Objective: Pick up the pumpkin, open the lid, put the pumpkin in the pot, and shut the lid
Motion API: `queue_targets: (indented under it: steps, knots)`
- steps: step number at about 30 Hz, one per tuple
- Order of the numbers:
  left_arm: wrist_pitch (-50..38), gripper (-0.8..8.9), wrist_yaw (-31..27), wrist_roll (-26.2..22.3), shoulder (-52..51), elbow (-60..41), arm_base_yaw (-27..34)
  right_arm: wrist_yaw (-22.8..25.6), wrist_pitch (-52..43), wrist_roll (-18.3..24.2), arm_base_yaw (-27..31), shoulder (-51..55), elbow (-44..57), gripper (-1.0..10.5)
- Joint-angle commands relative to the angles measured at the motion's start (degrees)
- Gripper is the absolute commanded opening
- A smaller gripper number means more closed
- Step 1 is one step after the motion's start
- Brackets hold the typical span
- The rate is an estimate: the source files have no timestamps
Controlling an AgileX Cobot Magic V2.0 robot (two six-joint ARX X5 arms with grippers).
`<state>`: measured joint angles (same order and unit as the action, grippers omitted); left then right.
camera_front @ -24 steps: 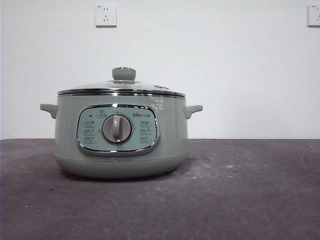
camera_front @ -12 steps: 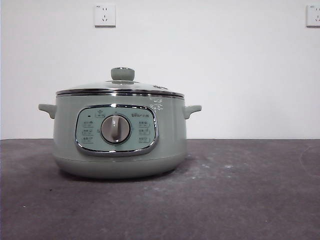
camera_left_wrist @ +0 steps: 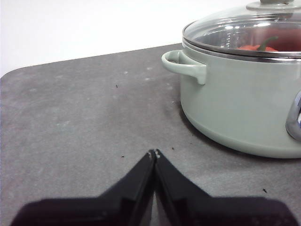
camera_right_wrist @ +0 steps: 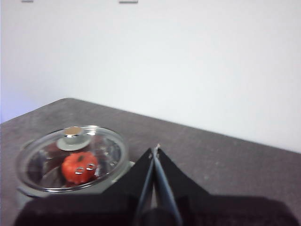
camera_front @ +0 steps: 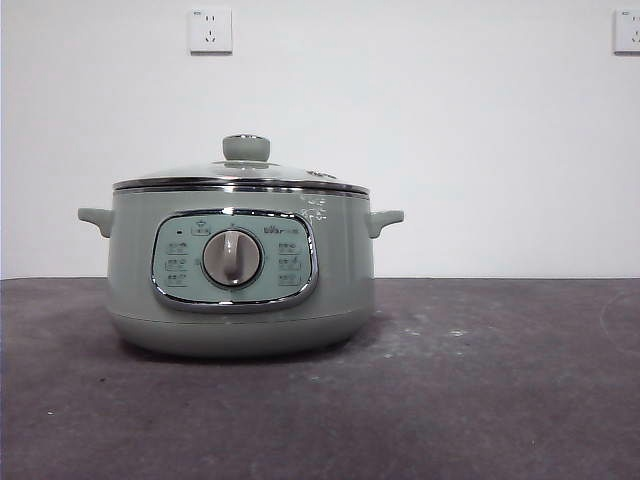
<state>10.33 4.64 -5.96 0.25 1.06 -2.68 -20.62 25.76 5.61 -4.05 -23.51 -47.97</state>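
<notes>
Your pumpkin (camera_right_wrist: 79,167) is sitting inside the pot (camera_front: 240,265) under the lid (camera_right_wrist: 72,157), lower left, apart from your right gripper (camera_right_wrist: 154,151). Both grippers, left gripper (camera_left_wrist: 154,154) too, are pressed together, seemingly empty.

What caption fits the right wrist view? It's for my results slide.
Pumpkin inside the pot under the closed glass lid, right gripper shut and clear of it.

A bare test bench in a lab-like room, not a lived-in kitchen.

A dark grey, scuffed table (camera_front: 480,380) runs up to a plain white wall (camera_front: 480,150) that carries only two white power sockets, one at the far left (camera_front: 211,30) and one at the far right (camera_front: 627,30). A single pale green cooking pot (camera_front: 240,270) stands on the table as the only household item.
</notes>
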Motion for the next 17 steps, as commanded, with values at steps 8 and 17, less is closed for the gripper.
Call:
queue_targets:
  steps: [8, 17]
  knots:
    - [0.1, -0.03, -0.1, 0.3, -0.2, -0.9, 0.2, 6.1, -16.0, -1.7, 0.2, 13.1, 28.5, 0.0]
    - [0.1, -0.03, -0.1, 0.3, -0.2, -0.9, 0.2, 13.8, -18.4, -5.6, -0.4, 21.3, 41.2, 0.0]
